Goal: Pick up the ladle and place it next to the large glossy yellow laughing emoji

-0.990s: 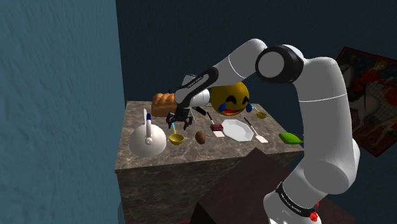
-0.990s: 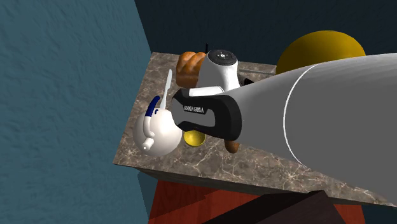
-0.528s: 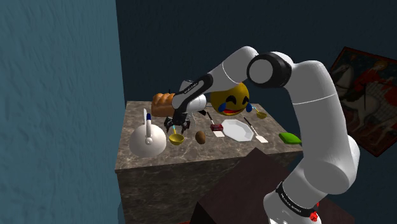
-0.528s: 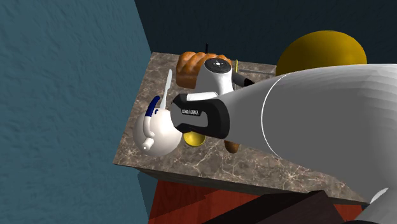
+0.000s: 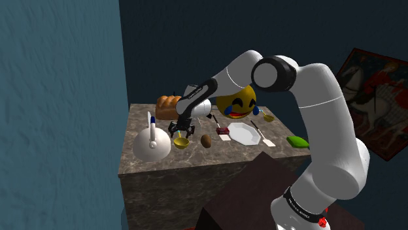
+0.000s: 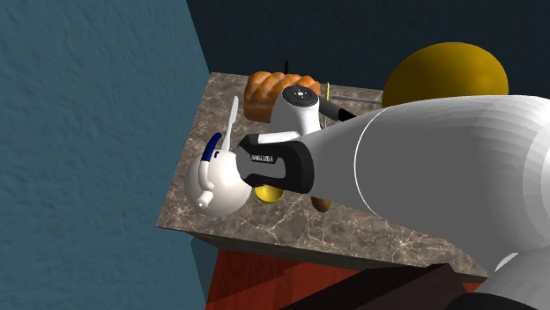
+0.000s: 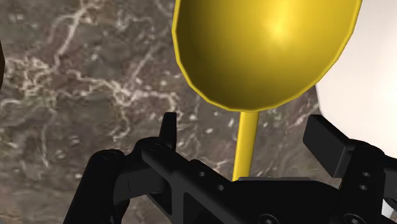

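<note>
The black two-finger tool (image 5: 180, 130) hangs just above the glossy yellow ladle (image 5: 181, 142) on the dark marble bench (image 5: 196, 164). Its fingers are spread, with the thin handle between them, untouched. The ladle lies beside a round white kettle (image 5: 152, 146), well apart from the big yellow laughing emoji (image 5: 238, 103).

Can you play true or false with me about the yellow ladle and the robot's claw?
1. The ladle is yellow. True.
2. The claw is squeezing the ladle's handle. False: its fingers stand apart on either side of the handle and do not touch it.
3. The ladle is on the plate. False: it is on the table, right beside the white kettle.
4. The emoji is yellow and laughing. True.
</note>
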Tool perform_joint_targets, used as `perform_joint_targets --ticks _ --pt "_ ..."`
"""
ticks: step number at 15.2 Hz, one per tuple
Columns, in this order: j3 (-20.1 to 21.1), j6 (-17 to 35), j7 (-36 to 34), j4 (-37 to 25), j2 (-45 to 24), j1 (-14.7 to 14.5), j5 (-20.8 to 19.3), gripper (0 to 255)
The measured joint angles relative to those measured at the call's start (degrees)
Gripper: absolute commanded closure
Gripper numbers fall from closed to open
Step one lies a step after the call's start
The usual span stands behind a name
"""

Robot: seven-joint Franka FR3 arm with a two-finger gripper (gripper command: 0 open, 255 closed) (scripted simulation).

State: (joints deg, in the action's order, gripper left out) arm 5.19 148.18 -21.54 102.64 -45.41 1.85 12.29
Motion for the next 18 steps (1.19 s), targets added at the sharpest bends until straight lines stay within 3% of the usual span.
perform_joint_targets --ticks 1,11,18 --pt "0.0 0.0 0.0 0.0 0.0 0.0 0.0 255" --pt "0.0 0.0 0.0 -0.1 0.0 0.0 0.0 255" --pt "-0.2 -2.7 -0.7 1.2 4.0 -0.1 -0.2 255"
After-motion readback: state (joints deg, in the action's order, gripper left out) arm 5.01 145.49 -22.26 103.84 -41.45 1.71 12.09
